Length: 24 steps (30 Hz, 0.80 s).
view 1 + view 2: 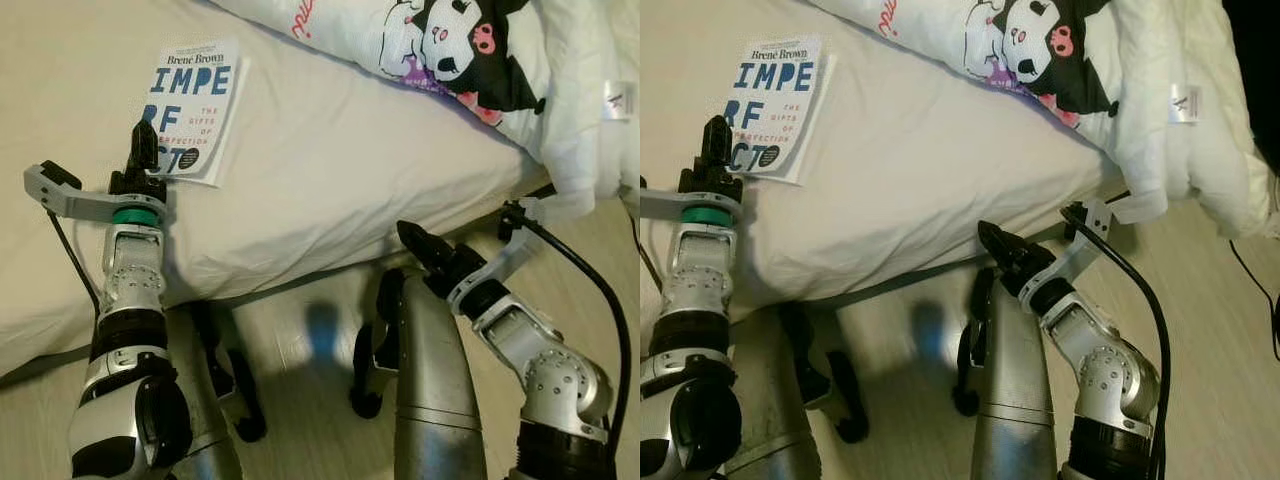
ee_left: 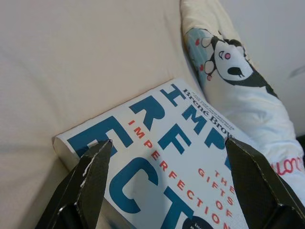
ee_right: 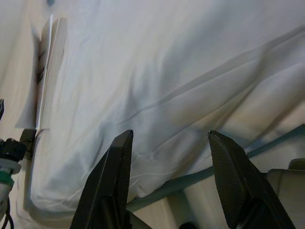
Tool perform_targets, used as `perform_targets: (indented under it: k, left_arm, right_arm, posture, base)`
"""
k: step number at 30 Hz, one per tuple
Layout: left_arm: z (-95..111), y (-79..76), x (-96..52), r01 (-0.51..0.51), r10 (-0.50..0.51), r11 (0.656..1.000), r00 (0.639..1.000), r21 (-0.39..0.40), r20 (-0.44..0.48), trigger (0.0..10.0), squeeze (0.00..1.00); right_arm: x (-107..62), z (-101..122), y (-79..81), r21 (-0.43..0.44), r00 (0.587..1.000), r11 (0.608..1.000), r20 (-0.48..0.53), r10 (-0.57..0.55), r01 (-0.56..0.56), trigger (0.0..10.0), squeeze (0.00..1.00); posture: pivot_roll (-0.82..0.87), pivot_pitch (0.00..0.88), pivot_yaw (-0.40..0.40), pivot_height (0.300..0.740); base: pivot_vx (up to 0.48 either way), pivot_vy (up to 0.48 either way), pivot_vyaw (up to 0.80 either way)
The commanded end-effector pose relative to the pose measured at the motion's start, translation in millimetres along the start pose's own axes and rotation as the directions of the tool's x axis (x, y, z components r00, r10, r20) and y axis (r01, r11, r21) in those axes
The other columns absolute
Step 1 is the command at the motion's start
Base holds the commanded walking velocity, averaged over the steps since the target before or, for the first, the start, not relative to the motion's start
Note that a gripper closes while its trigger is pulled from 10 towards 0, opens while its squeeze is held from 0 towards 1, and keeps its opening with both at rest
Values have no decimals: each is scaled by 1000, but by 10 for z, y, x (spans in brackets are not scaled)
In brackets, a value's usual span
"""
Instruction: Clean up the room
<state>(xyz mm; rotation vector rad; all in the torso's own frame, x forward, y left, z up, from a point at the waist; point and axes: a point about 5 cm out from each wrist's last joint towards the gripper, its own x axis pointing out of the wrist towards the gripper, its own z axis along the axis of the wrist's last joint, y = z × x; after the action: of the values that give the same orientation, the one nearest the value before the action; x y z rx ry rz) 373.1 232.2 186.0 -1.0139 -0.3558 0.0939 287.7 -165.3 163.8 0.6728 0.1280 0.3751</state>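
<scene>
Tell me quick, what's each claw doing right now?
Left gripper: open, over the book, holding nothing.
Right gripper: open, empty, near the bed's edge.

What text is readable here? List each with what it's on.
"Brené Brown": top of the book cover.
"IMPE", "RF", "CT": large blue cover letters, cropped by the left gripper.
"THE GIFTS OF IMPERFECTION": red cover lettering.
Red script on the pillow: cut off, unreadable.
Pillow tag: too small.

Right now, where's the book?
The book lies flat on the cream bed, on the robot's left, with the open left gripper at its near edge; the cartoon-print pillow lies off to its right.
</scene>
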Motion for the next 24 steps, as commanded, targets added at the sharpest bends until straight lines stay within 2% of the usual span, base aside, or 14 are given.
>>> perform_targets:
  k: [1, 3, 6, 8, 11, 17, 19, 21, 24]
  left_arm:
    - [-152, 315, -163, -151, 151, 988, 987, -9, -53, 10000, 0]
    - [-188, 335, -176, -165, 164, 986, 985, -9, -50, 10000, 0]
    - [-269, 394, -263, -189, 190, 981, 981, 33, -37, 10000, 0]
    - [-249, 416, -279, -195, 196, 980, 981, 40, -10, 10000, 0]
    - [-99, 496, -300, -231, 228, 972, 971, 40, 71, 10000, 0]
    - [47, 602, -329, -267, 260, 962, 959, 52, 112, 10000, 0]
    - [-1, 631, -361, -261, 259, 965, 963, 6, 78, 10000, 0]
    - [-63, 624, -382, -251, 251, 968, 967, -5, 53, 10000, 0]
    - [-439, 525, -495, -222, 215, 964, 975, -144, -63, 10000, 0]
  right_arm:
    - [-61, -50, -53, 15, 1000, 1000, -16, -25, 25, 10000, 0]
    - [-62, -48, -57, 14, 1000, 1000, -16, -27, 27, 10000, 0]
    - [-60, -49, -56, 14, 999, 1000, -17, -28, 28, 10000, 0]
    - [-59, -51, -55, 15, 999, 999, -17, -28, 28, 10000, 0]
    - [-56, -58, -50, 17, 999, 1000, -19, -26, 26, 10000, 0]
    - [-49, -59, -51, 20, 999, 999, -20, -25, 25, 10000, 0]
    - [-45, -48, -56, 20, 1000, 1000, -18, -24, 25, 10000, 0]
    - [-45, -45, -59, 18, 1000, 1000, -18, -24, 25, 10000, 0]
    - [-48, -39, -67, 17, 999, 999, -18, -28, 29, 10000, 0]
  posture:
    - [-220, 532, 91, 483]
    - [-216, 533, 90, 483]
    - [-218, 532, 92, 483]
    - [-218, 532, 91, 483]
    - [-213, 532, 91, 483]
    - [-209, 530, 91, 483]
    - [-202, 530, 90, 483]
    - [-201, 530, 90, 483]
    - [-203, 532, 87, 483]
  base:
    - [0, 0, 0]
    - [0, 0, 0]
    - [0, 0, 0]
    - [0, 0, 0]
    - [0, 0, 0]
    - [0, 0, 0]
    - [0, 0, 0]
    - [0, 0, 0]
    - [0, 0, 0]
